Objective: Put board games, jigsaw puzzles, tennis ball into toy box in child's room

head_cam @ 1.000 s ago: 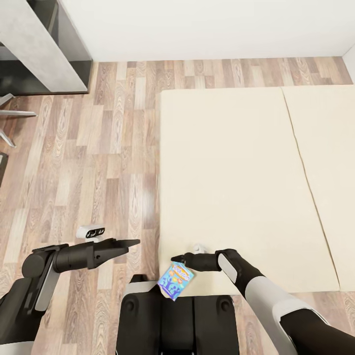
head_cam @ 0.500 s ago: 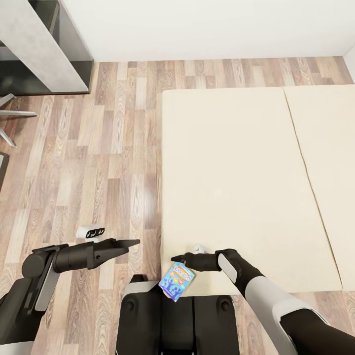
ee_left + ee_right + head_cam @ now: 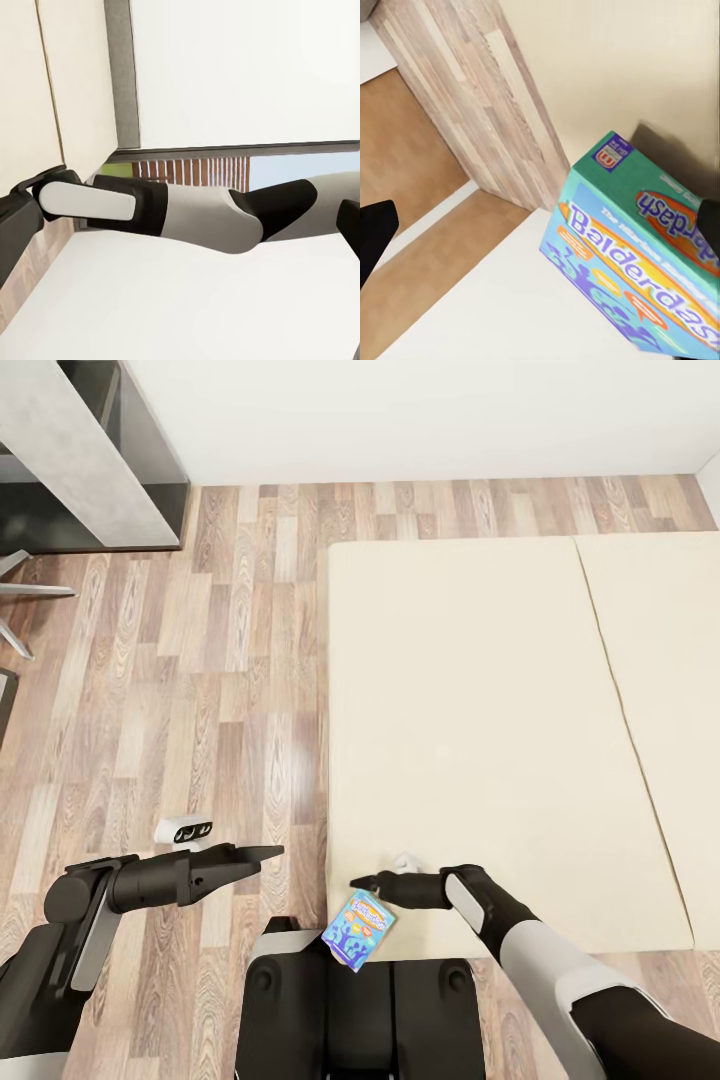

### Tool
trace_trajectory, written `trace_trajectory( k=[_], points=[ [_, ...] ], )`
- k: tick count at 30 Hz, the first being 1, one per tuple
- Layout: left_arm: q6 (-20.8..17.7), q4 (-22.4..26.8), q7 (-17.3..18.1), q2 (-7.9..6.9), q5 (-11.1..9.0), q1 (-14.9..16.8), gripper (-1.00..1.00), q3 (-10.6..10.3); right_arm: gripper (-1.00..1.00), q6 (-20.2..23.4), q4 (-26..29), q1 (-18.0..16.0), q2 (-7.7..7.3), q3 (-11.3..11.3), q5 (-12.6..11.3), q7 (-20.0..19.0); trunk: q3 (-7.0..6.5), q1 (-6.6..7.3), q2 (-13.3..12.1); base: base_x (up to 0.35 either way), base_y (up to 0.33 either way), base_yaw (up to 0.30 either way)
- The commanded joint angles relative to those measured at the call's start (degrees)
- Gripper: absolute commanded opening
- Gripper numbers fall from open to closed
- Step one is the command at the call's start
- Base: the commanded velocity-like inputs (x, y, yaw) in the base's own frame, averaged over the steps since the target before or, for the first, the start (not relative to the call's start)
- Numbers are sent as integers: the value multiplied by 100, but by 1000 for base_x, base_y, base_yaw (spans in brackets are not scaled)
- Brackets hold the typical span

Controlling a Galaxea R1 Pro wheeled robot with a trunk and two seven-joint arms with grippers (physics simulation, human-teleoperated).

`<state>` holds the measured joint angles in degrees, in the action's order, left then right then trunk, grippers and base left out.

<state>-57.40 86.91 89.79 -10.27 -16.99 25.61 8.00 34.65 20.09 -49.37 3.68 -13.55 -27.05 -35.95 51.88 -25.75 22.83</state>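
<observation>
The small blue board game (image 3: 358, 930) lies tilted at the near left corner of the bed (image 3: 480, 740), its lower end overhanging my trunk. My right gripper (image 3: 356, 883) hovers just above and beyond it, pointing left. In the right wrist view the box (image 3: 637, 277) reads "Balderdash". The fingers (image 3: 709, 225) sit far apart at the picture's edges, one overlapping the box's corner, so the gripper looks open and not closed on it. My left gripper (image 3: 275, 851) is held over the wood floor, open with nothing in it. The toy box, puzzles and tennis ball are out of view.
The cream bed has a seam (image 3: 610, 690) between its two panels. A corner of the grey table (image 3: 80, 450) and chair legs (image 3: 25, 595) are at the far left. Wood floor (image 3: 200, 660) lies between table and bed. A white wall runs behind.
The whole view has shifted a few pixels, so the bed edge sits slightly further right. My right arm has edged a little to the right. The blue box stays at the bed corner.
</observation>
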Motion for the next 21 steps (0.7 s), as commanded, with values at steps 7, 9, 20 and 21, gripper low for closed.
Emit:
trace_trajectory(
  k=[7, 9, 20, 21],
  points=[
    [-61, 2, 21, -3, 3, 3, 100, 0, 100, 6, 50, -2, -11, -23, -39, -52, 6, -3, 9, 0, 0, 0],
    [-61, 2, 21, -6, 3, 2, 100, 0, 100, -1, 60, -2, 2, -20, -38, -35, 6, -3, 9, 0, 0, 0],
    [-61, -1, 21, -10, 3, 1, 100, 2, 100, -6, 72, -2, 27, -16, -38, -4, 6, -3, 9, 0, 0, 0],
    [-61, -1, 21, -10, 3, 0, 100, 3, 100, -9, 72, -2, 27, -16, -38, -5, 6, -3, 9, 0, 0, 0]
  ],
)
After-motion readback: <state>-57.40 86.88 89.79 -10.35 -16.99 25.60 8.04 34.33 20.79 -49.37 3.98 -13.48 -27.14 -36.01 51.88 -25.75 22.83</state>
